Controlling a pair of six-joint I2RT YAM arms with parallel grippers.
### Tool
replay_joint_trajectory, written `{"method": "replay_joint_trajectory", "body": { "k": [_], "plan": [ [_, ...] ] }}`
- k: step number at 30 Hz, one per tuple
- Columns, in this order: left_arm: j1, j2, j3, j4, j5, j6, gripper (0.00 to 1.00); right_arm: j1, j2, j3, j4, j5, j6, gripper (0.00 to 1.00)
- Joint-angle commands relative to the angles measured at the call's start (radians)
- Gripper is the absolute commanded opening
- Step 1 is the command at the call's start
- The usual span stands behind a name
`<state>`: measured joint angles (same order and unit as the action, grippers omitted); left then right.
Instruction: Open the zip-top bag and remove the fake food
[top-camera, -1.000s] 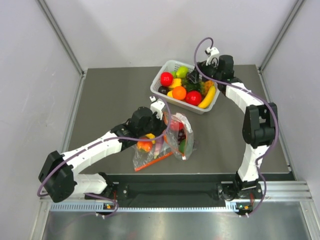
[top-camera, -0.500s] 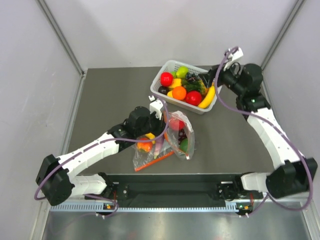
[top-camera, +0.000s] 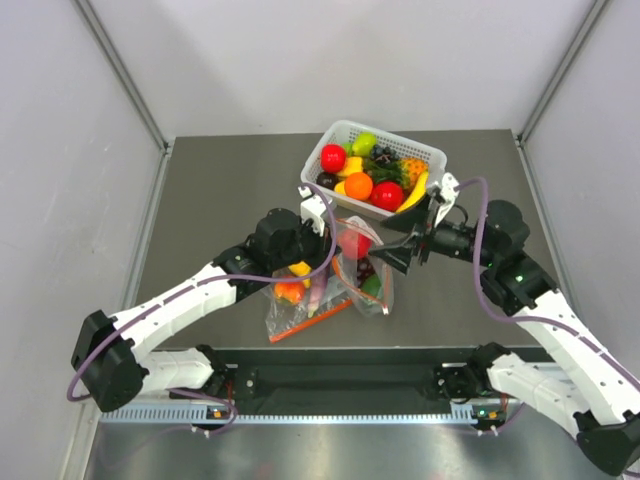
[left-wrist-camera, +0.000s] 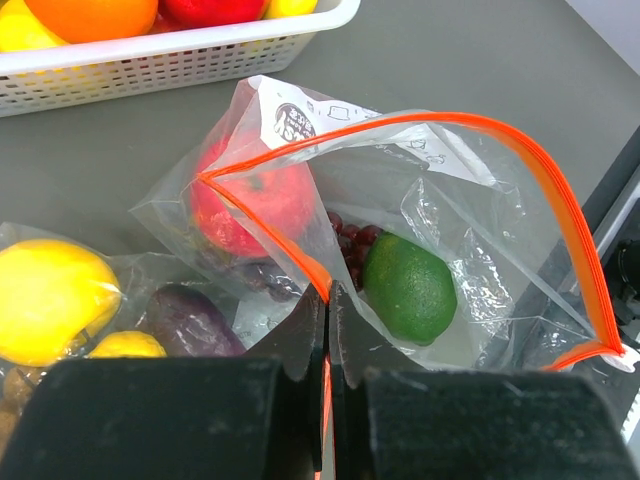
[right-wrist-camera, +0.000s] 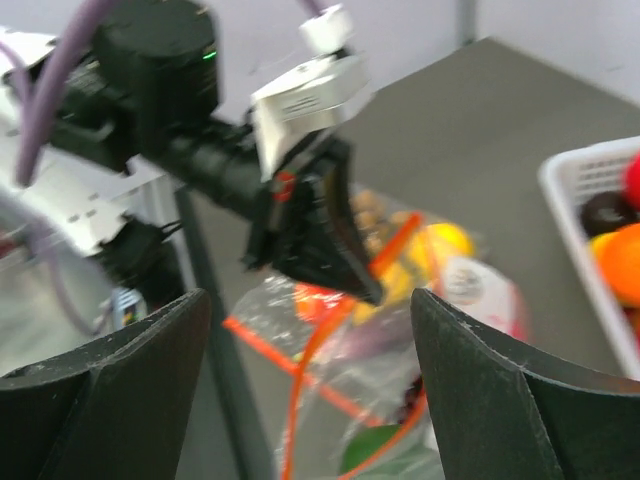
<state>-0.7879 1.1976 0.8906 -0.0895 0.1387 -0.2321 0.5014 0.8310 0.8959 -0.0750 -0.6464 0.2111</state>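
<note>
Zip-top bag (top-camera: 368, 268) sits mid-surface (top-camera: 215, 180), between the white basket (top-camera: 400, 137) and the arm bases, touching a second bag (left-wrist-camera: 60, 300) of lemon and eggplant on its left. The mouth is open: the orange zip strip (left-wrist-camera: 470, 125) runs a wide loop in the left wrist view. Left fingers (left-wrist-camera: 250, 400) are pressed together, pinching the near lip of the bag where the strip dips to them. Judged purpose: hold that lip up and fixed so the mouth gapes and the bag cannot slide when something is pulled out. Fake food inside: red apple (left-wrist-camera: 250, 200) against the far-left wall, grapes (left-wrist-camera: 352, 243) in the middle, green fruit (left-wrist-camera: 408, 288) nearest the opening and unobstructed. Right fingers (right-wrist-camera: 110, 390) are spread wide, holding nothing, aimed at the mouth from the right side, just beside the bag's rim in the top view; likely lined up to reach in. Step in hand, by my reading: bag opened, removal not yet begun, 3 pieces visible inside. Writing: the white header panel (left-wrist-camera: 300, 120) under the strip carries a round printed emblem and small symbols, too small to read. No brand legible.
</note>
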Motion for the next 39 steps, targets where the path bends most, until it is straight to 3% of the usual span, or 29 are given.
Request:
{"method": "replay_joint_trajectory", "body": {
  "k": [1,7,15,19,27,39],
  "plan": [
    [0.003,-0.02,0.044,0.051,0.021,-0.004,0.0,0.092,0.005,-0.021,-0.034,-0.113,0.057,0.8],
    [0.003,-0.006,0.044,0.065,0.019,-0.006,0.0,0.172,0.12,0.006,-0.12,0.013,0.034,0.76],
    [0.003,-0.018,0.041,0.06,0.019,0.01,0.0,0.177,0.31,0.008,-0.18,0.206,0.083,0.76],
    [0.003,-0.032,0.028,0.06,0.045,0.028,0.0,0.175,0.316,-0.012,-0.216,0.384,0.114,0.77],
    [-0.004,-0.056,-0.001,0.12,0.17,0.071,0.0,0.215,0.33,-0.015,-0.381,0.551,0.091,0.75],
    [-0.027,-0.01,0.011,0.139,0.202,0.077,0.0,0.416,0.335,0.02,-0.454,0.725,0.116,0.71]
  ]
}}
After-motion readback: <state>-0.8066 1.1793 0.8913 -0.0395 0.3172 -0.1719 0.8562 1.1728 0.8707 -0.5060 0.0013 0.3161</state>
